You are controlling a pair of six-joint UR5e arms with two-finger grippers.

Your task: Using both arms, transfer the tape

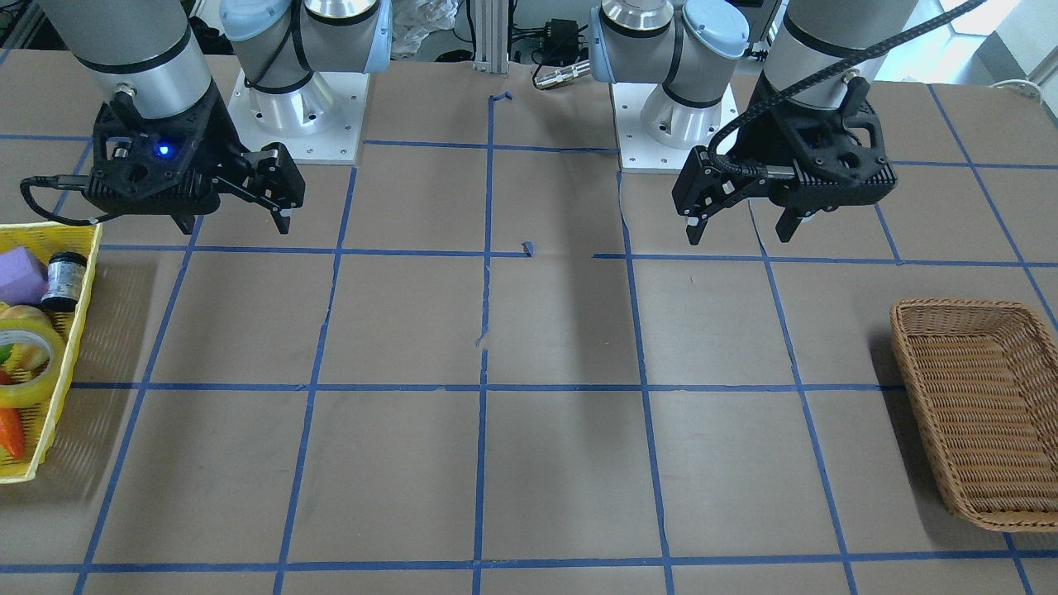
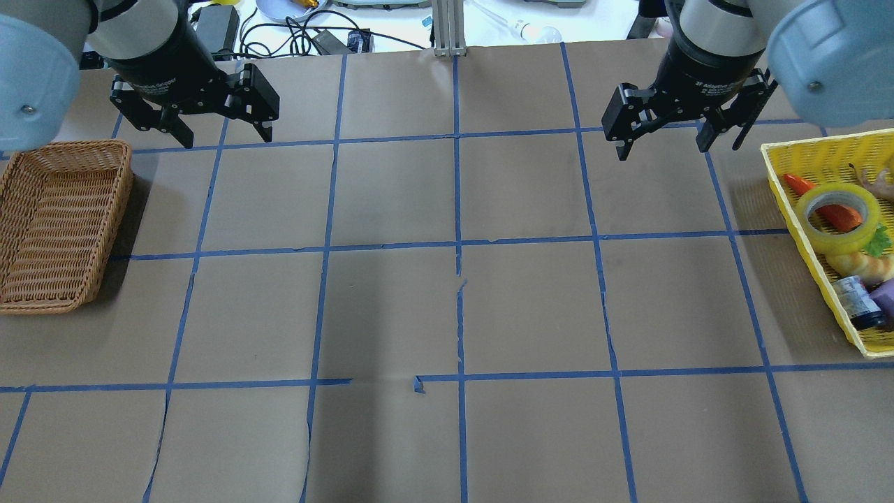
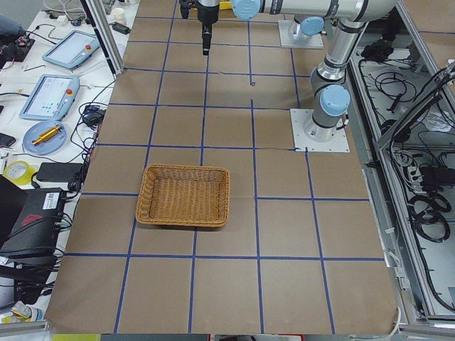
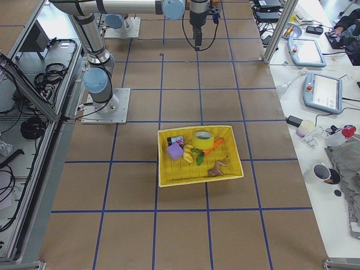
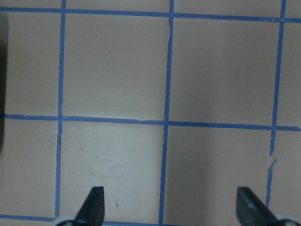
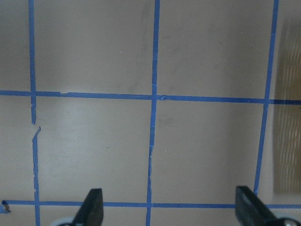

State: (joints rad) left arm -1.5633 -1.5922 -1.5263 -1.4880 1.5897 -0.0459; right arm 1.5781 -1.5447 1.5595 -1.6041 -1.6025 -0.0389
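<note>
The tape [image 2: 841,244] is a translucent yellow ring lying on other items in a yellow basket [image 2: 782,183] at the table's right end. It also shows in the front view [image 1: 40,387] and the right side view [image 4: 203,142]. My right gripper [image 2: 662,150] hangs open and empty above the table, to the left of the basket and further back than the tape; it also shows in the front view [image 1: 234,227]. My left gripper [image 2: 227,140] is open and empty at the left, also seen in the front view [image 1: 738,237]. Both wrist views show only taped paper between spread fingers.
An empty wicker basket [image 2: 120,209] stands at the table's left end, to the left of my left gripper. The yellow basket also holds a toy carrot [image 2: 834,215], a small dark bottle [image 2: 858,302], a purple block [image 1: 18,277] and toy food. Blue tape lines grid the brown paper.
</note>
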